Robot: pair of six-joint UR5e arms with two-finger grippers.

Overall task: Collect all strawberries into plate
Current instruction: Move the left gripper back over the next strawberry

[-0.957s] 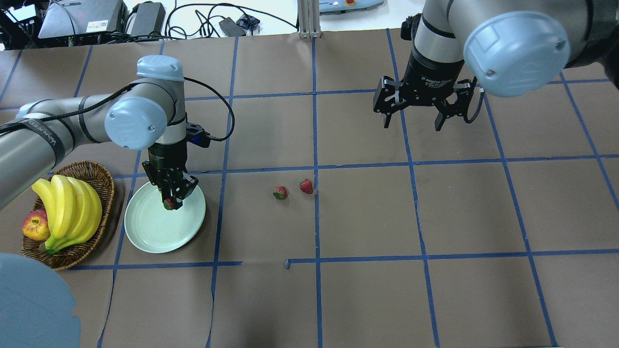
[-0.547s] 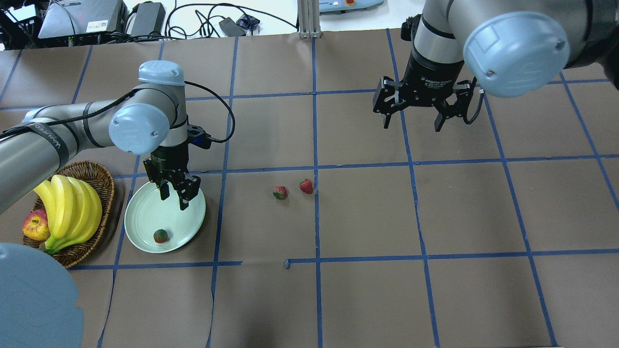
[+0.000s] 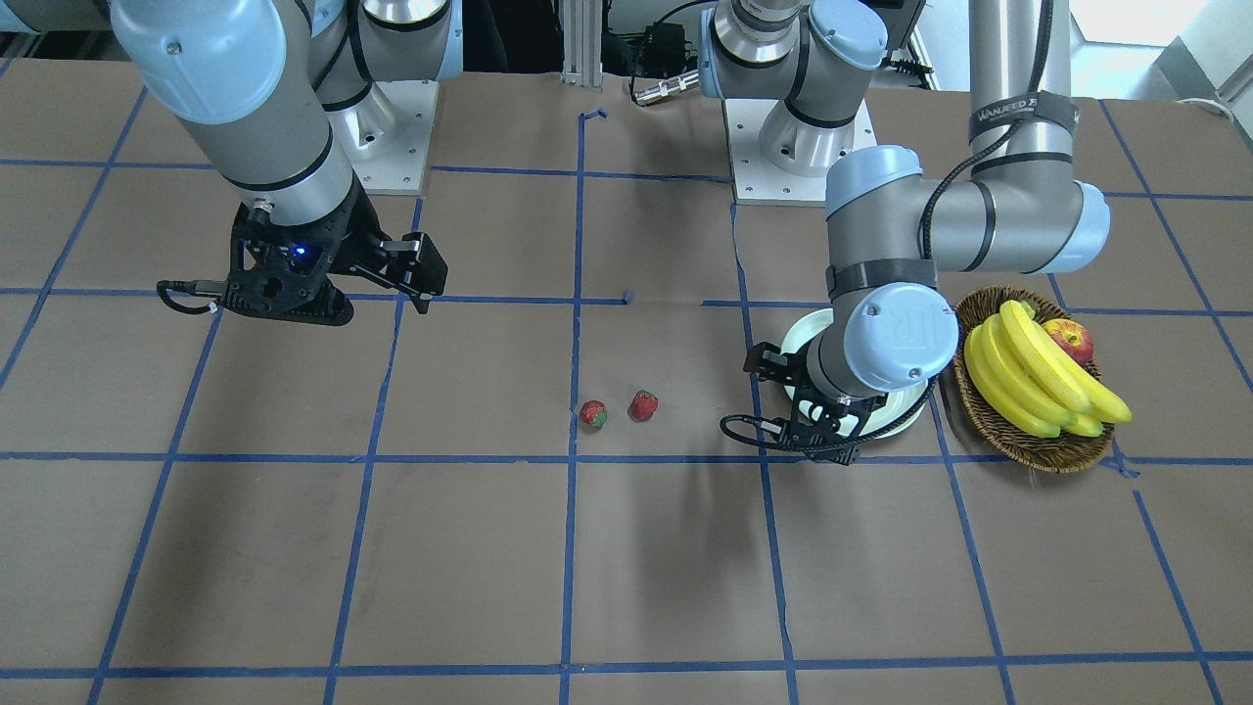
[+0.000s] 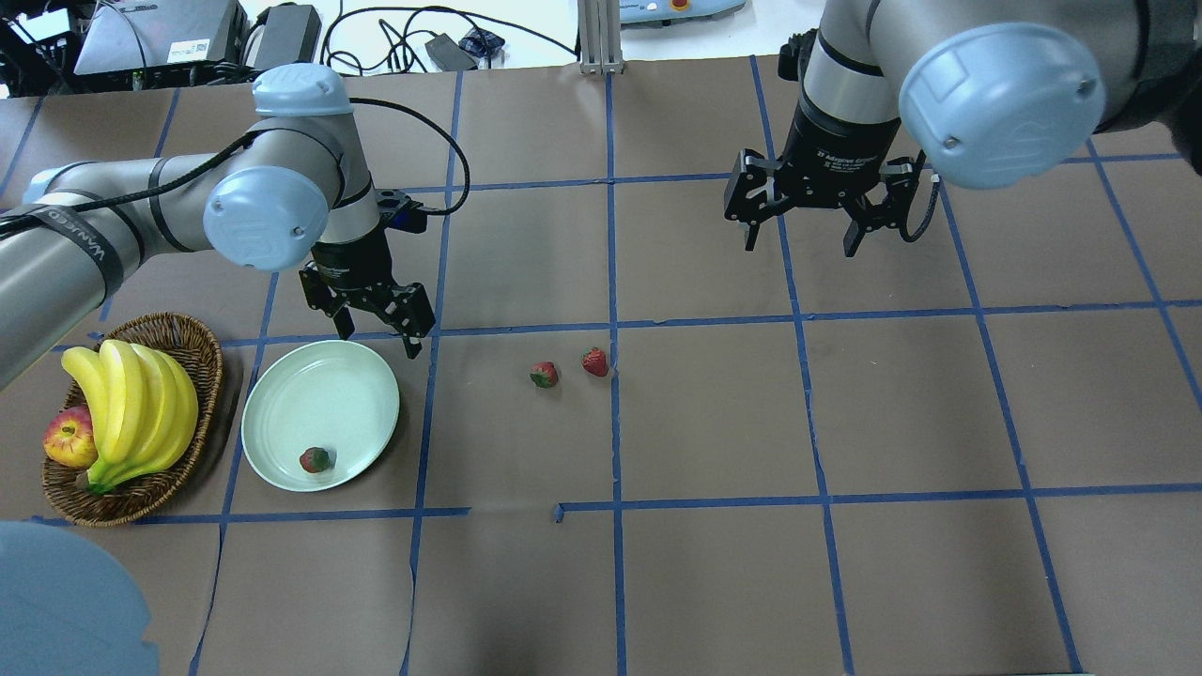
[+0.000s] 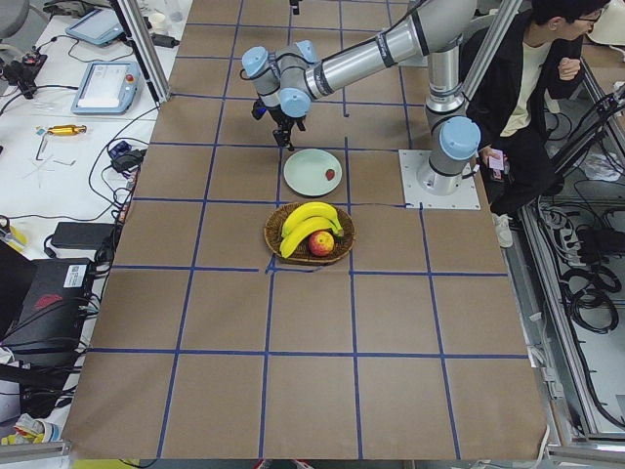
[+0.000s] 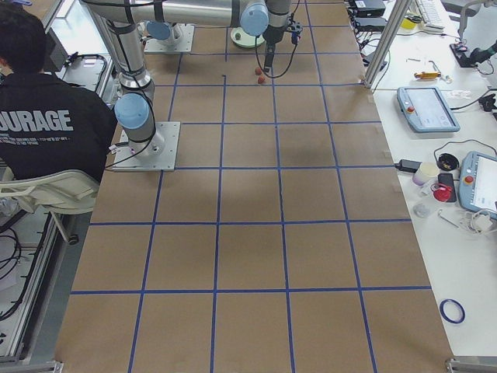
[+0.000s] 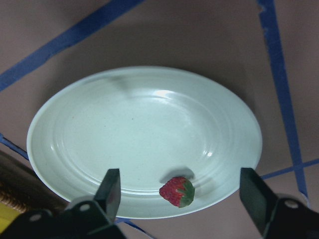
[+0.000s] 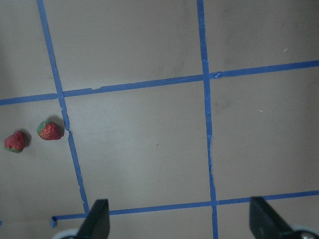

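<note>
Red against pale green, the first strawberry (image 4: 314, 459) lies inside the plate (image 4: 324, 394), close to the rim on the robot's side. The second strawberry (image 4: 544, 375) and third strawberry (image 4: 593, 361) sit on the brown tabletop (image 4: 714, 422), near each other but not touching, in a row that runs across the robot's front. The left tool (image 4: 377, 340) hangs just past the plate's far rim with its fingers apart and nothing between them. The right tool (image 4: 802, 246) hovers farther out, also spread wide and empty. Both loose berries lie to the right of the left tool and between the two arms. The left tool looks the nearer of the two, and the second strawberry is the one closer to it, so a sideways reach from that arm seems the natural next pick.
</note>
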